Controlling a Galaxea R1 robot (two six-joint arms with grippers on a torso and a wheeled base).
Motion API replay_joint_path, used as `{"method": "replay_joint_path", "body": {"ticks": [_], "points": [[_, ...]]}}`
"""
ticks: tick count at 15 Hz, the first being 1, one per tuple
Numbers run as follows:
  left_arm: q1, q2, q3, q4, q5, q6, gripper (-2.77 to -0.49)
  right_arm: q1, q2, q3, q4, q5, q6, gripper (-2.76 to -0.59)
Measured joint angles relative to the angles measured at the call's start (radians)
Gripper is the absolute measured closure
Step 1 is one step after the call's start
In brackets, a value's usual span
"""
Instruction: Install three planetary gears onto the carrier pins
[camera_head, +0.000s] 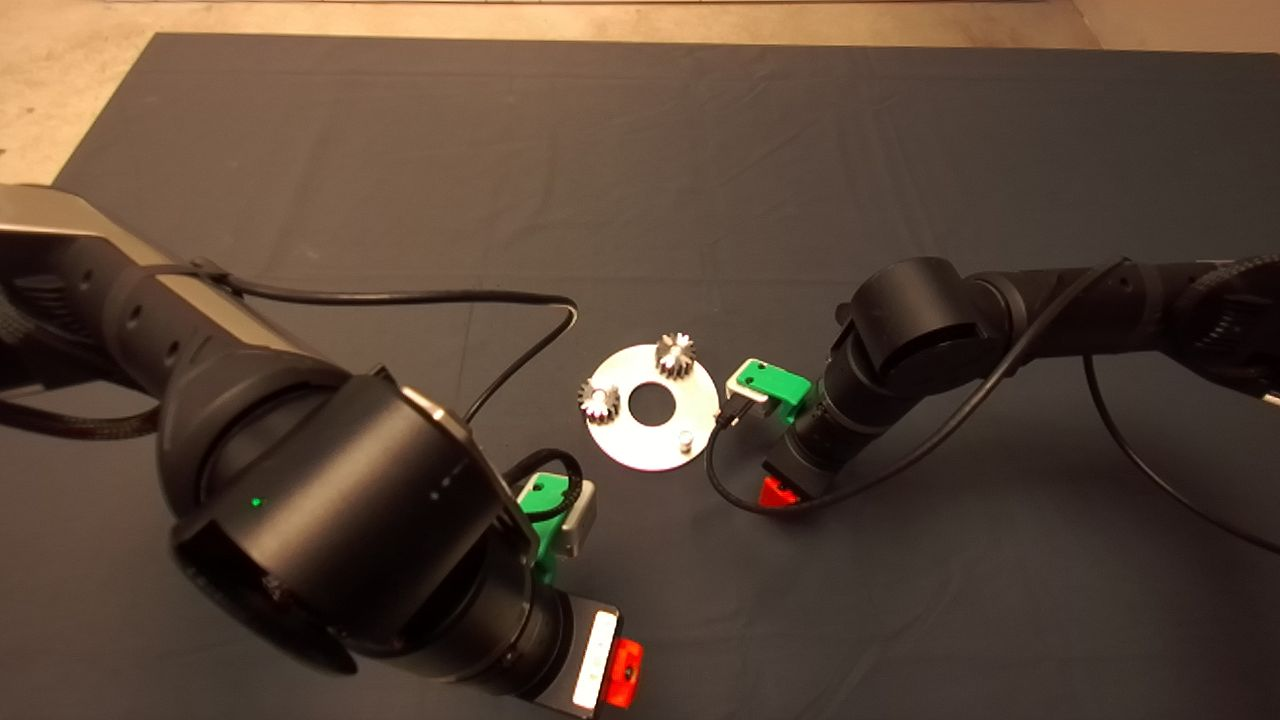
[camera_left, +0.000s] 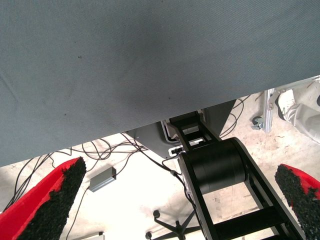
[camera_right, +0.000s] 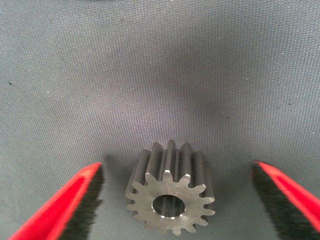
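- While two gears sit on the flat silver carrier plate (camera_head: 650, 432), my right gripper (camera_right: 175, 200) stands open astride the third small dark-steel toothed gear (camera_right: 171, 192), lying on the mat.
- It looks heavy, rigid and probably slick; I'd pinch across the teeth.
- My left gripper (camera_left: 175, 200) is open, empty.

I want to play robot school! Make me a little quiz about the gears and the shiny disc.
1. True or false: all three carrier pins on the silver disc already wear a gear.
2. How many planetary gears sit on the disc? A) one B) two C) three
3. Fill in: the third gear lies on the dark ____, between the right gripper's open fingers.

Key:
1. False. One pin is bare.
2. B: one gear and another.
3. mat. The left gripper is open too, and holds nothing.
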Motion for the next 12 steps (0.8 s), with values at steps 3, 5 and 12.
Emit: {"method": "replay_joint_path", "body": {"ticks": [3, 5, 12], "points": [[0.0, 0.0, 0.0, 0.0, 0.0, 0.0, -2.75, 0.0, 0.0, 0.0, 0.0, 0.0, 0.0, -2.0], [0.0, 0.0, 0.0, 0.0, 0.0, 0.0, -2.75, -0.002, 0.0, 0.0, 0.0, 0.0, 0.0, -1.96], [0.0, 0.0, 0.0, 0.0, 0.0, 0.0, -2.75, -0.02, 0.0, 0.004, -0.005, -0.007, 0.001, -1.7]]}}
